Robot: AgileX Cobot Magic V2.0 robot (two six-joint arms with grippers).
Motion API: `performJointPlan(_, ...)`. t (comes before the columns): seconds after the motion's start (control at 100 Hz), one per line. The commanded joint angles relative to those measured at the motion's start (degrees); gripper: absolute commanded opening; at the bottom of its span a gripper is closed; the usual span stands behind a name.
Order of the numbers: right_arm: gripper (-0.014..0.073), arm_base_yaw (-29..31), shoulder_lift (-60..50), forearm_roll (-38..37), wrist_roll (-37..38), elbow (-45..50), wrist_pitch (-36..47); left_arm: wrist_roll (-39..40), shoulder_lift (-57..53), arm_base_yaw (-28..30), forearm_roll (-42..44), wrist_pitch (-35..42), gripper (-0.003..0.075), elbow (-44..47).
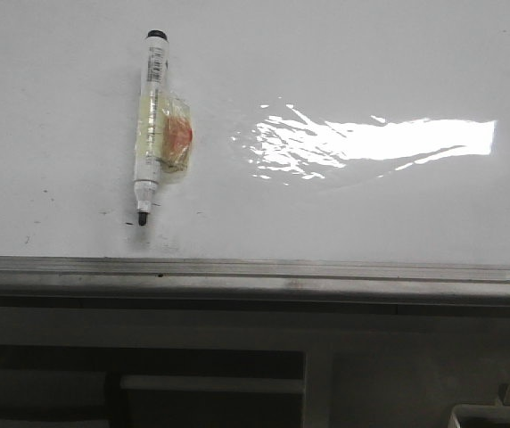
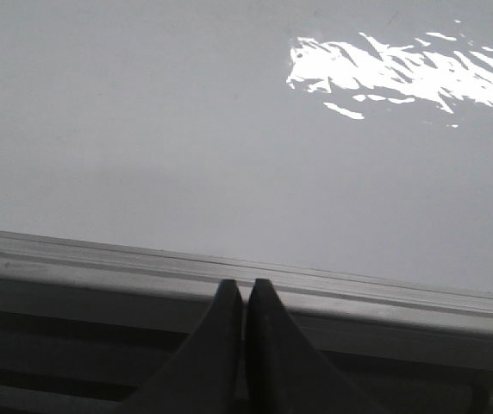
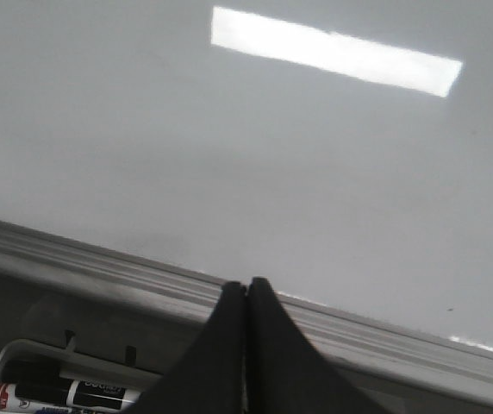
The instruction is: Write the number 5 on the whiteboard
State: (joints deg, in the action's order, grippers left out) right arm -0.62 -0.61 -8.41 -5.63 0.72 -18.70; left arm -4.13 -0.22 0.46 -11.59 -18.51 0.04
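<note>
Whiteboard (image 1: 344, 205) glossy white, fills upper frame of front view; no number 5 drawn on it. White marker (image 1: 151, 125) lies upper left, dark tip toward grey edge strip (image 1: 255, 272), yellowish tape wad (image 1: 176, 138) at mid-barrel. Few faint specks near tip. Glare patch (image 1: 371, 143) right of centre. Grey furniture below strip, dim, hard to make out. Left gripper (image 2: 245, 297) fingers pressed together, empty. Right gripper (image 3: 246, 297) likewise together; tray of markers (image 3: 57, 392) cut off at frame corner.
</note>
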Motion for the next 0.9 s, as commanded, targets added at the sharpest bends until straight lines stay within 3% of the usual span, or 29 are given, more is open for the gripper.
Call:
performJointPlan(0.0,-0.0066,0.3,-1.0,-1.1,0.0,1.2,1.3,0.6,-1.6,0.1,-0.8,4.2,-0.002,1.4)
performJointPlan(0.89,-0.0066,0.3,-1.0,-1.1,0.0,1.2,1.4,0.5,-1.6,0.1,0.5,4.2,-0.002,1.4)
